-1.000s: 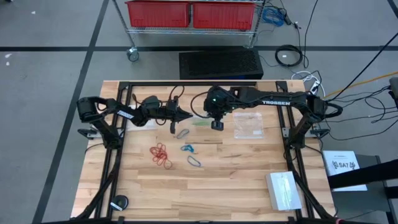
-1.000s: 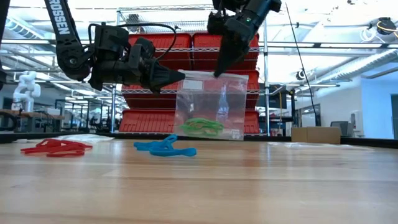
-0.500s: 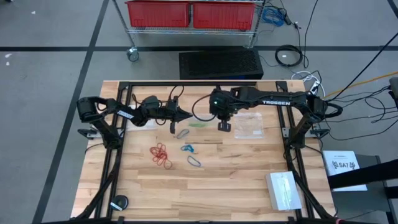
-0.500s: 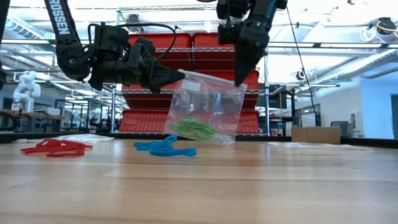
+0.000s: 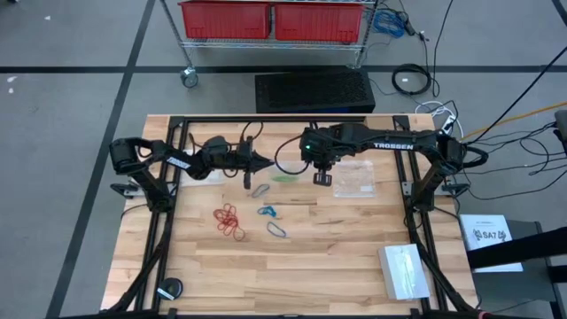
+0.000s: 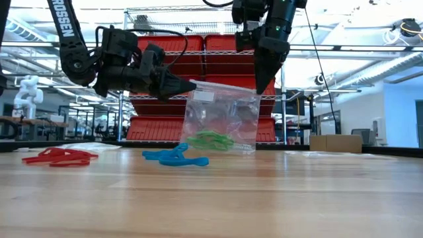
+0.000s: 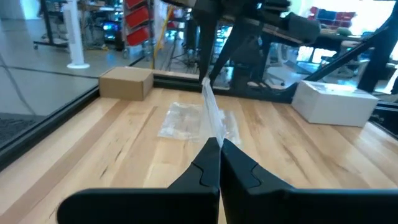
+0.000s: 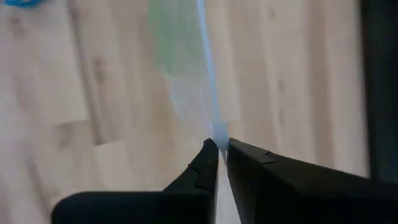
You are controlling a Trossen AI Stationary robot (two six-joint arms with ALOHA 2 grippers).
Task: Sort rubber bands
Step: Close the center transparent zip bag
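Fingers of the left gripper [image 6: 187, 83] are pinched tight on one top corner of a clear bag [image 6: 221, 122]; fingers of the right gripper [image 6: 260, 91] are nearly closed on the opposite top corner, so the bag hangs between both arms, its lower edge at or just above the table [image 5: 354, 266], which cannot be told. Contents: green rubber bands [image 6: 213, 139], a loose cluster settled at the bag's bottom. Outside the bag, lying on the wood: red rubber bands [image 5: 229, 220] toward the left side, blue rubber bands [image 5: 268, 212] just beside them toward the middle. A further clear bag [image 5: 353, 179] lies flat under the right arm, another under the left arm. Handling, as judged: film is thin, limp and slick, so it likely slips from a shallow pinch and folds under any push; best held at the stiffer top rim, as now. Bands are light, soft and springy, prone to snag on one another; a pinch across the middle of a cluster should lift several loops together.
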